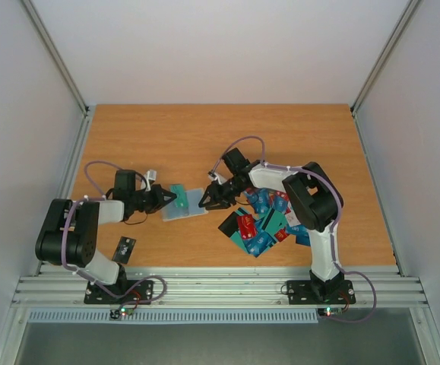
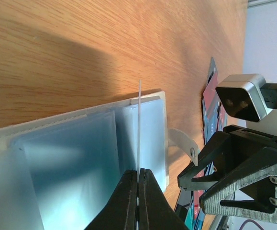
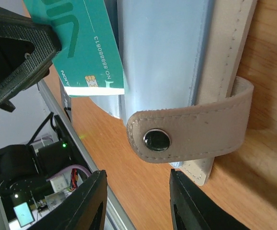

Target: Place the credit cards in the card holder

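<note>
While it's open, beige card holder (image 1: 185,207) shows clr sleeves (image 3: 162,48).

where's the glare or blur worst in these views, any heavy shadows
Left wrist: broad soft shadow on the table, bluish glare on the sleeves of the card holder. Right wrist: clasp sharp, background at lower left blurred, right gripper dark. Top external: even light, faint shadows.

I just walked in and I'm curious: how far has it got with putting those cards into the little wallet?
Early on. The cream-beige rectangular card holder lies open on the wooden table, no card plainly filed in its clear sleeves. In hand: the left gripper pinches one teal plastic card over the sleeves; the right gripper hovers open by the clasp strap. Left: the heap of teal, blue and red cards.
</note>
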{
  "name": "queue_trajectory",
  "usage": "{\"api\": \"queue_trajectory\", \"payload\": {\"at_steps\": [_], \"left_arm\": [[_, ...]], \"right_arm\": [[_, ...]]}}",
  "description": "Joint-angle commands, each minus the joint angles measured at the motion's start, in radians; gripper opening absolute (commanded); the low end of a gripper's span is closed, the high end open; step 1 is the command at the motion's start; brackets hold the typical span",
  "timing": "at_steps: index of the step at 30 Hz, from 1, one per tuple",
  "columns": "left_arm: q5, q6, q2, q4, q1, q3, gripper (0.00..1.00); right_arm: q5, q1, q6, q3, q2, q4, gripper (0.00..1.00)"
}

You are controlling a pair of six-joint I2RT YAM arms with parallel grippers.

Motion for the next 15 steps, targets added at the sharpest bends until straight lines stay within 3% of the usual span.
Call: {"api": "queue_trajectory", "payload": {"at_steps": [1, 15], "left_arm": [[0.005, 0.008, 0.008, 0.068, -0.008, -0.024, 0.0], [0.006, 0.019, 0.003, 0.049, -0.024, -0.056, 0.0]], "right_arm": [[-0.007, 0.004, -0.026, 0.021, 0.024, -0.002, 0.37], [-0.003, 0.004, -0.008, 0.004, 0.045, 0.026, 0.37]]}}
